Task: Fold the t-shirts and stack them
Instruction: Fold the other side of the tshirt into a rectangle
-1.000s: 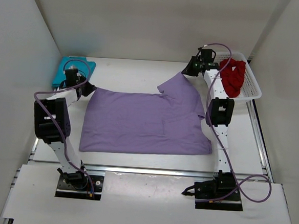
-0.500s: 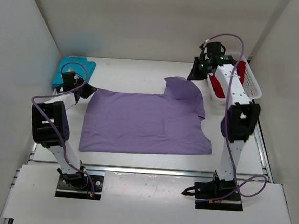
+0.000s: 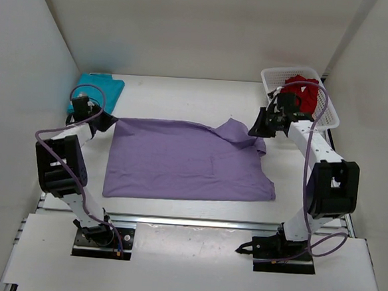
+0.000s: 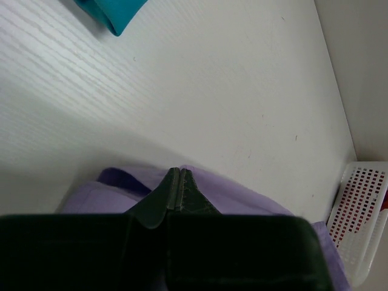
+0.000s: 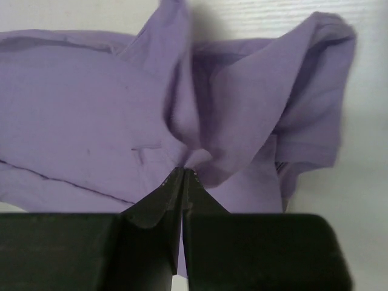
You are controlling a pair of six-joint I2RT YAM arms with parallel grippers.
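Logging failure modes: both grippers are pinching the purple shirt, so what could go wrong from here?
The right gripper pinches a bunched wrinkle of the lavender t-shirt, not a flat edge, so the fold may come out crooked. The left gripper holds only a thin corner edge, which could slip free.

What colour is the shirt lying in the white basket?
The shirt is deep red, clearest in the top external view.

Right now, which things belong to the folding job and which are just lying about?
Job: purple t-shirt, pinched by the left gripper and right gripper.
Lying about: teal t-shirt; white basket, with the red t-shirt in it; table.
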